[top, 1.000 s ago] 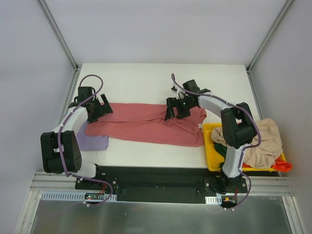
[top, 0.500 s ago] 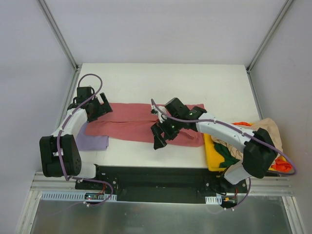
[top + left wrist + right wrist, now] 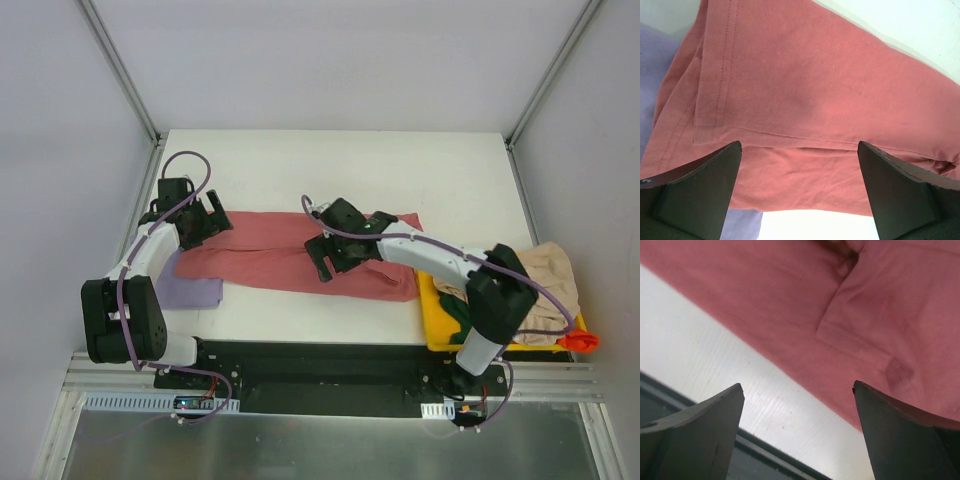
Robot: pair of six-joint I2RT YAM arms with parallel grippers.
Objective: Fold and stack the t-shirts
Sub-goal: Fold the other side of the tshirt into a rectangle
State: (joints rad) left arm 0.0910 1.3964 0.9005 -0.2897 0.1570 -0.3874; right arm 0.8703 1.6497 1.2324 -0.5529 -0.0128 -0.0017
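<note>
The dusty pink-red t-shirt lies as a long folded band across the middle of the white table. It fills the left wrist view and the upper part of the right wrist view. My left gripper is open over the shirt's left end. My right gripper is open over the shirt's middle near its front edge, holding nothing. A lavender-purple t-shirt lies flat under the pink one's left end and also shows in the left wrist view.
A yellow bin at the right front holds a beige tee, a green one and an orange-red one. The table's black front rail shows in the right wrist view.
My right gripper swung from the shirt's right end out to the front edge, then settled over the shirt's middle. The shirt's right part now lies flatter. The left gripper has barely moved.
</note>
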